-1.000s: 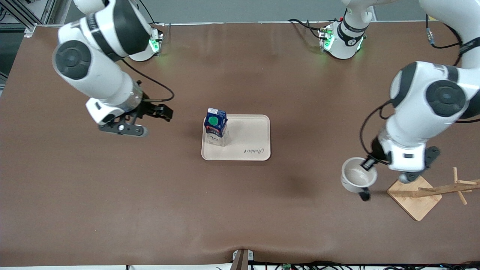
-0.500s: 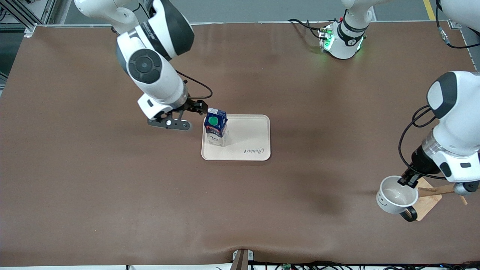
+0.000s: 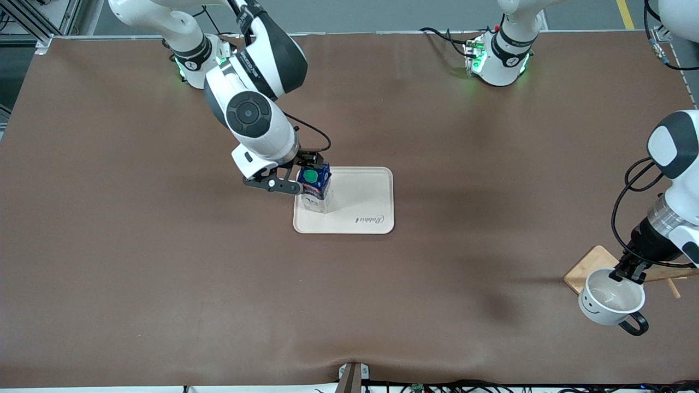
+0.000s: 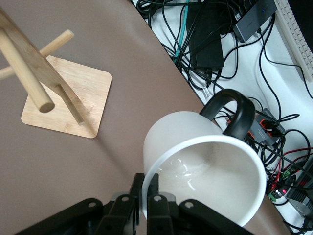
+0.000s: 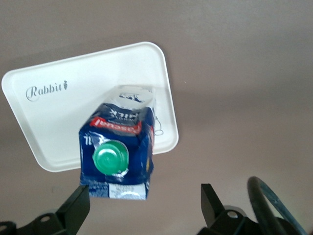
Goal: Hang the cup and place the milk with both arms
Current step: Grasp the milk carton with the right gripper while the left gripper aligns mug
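The milk, a dark blue carton with a green cap, stands upright on the cream tray, in the corner toward the right arm's end. My right gripper is open at the carton's top, not yet around it, not touching it. In the right wrist view the milk sits just ahead of the open right gripper. My left gripper is shut on the rim of the white smiley cup and holds it in the air beside the wooden rack. The left wrist view shows the left gripper pinching the cup.
The rack's square bamboo base and slanted pegs stand near the table edge at the left arm's end. Cables and boxes lie off the table past that edge. The tray bears a "Rabbit" print.
My right gripper has swung in from the right arm's end to the milk. My left arm has carried the cup toward the left arm's end, to beside the rack's base.
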`<action>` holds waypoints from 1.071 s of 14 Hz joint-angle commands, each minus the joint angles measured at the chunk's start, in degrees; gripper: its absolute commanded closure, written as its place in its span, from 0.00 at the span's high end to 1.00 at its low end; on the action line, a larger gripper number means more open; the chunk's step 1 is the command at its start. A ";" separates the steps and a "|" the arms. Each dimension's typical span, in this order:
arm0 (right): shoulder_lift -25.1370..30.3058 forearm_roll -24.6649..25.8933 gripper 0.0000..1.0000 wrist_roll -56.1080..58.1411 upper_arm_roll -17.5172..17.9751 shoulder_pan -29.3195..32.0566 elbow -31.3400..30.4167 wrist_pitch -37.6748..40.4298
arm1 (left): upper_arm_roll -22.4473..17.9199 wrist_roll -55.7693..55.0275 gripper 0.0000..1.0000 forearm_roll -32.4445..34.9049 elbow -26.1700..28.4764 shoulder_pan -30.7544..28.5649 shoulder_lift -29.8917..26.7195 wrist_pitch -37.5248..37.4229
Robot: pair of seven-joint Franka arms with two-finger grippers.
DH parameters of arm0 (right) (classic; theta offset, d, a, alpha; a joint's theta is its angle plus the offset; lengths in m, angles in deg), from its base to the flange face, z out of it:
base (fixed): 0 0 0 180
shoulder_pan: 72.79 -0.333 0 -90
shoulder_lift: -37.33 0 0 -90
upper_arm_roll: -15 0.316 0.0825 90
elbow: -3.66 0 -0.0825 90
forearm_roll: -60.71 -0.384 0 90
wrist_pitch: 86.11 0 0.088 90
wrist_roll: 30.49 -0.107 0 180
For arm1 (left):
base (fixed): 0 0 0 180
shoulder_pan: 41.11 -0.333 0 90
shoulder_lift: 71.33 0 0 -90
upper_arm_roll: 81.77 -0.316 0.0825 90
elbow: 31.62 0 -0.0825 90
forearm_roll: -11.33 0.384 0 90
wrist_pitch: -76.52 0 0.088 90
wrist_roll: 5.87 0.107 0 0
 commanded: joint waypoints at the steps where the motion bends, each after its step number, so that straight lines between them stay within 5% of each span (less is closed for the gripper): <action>1: -2.03 -1.25 1.00 -1.20 -0.74 -1.25 1.71 -2.44 | 0.67 -0.78 0.00 0.33 0.77 -0.61 -1.62 0.20; 15: -5.90 -1.24 1.00 -5.60 -0.74 -2.57 2.68 -5.35 | 1.11 9.76 0.00 0.33 21.61 -7.81 -18.15 3.01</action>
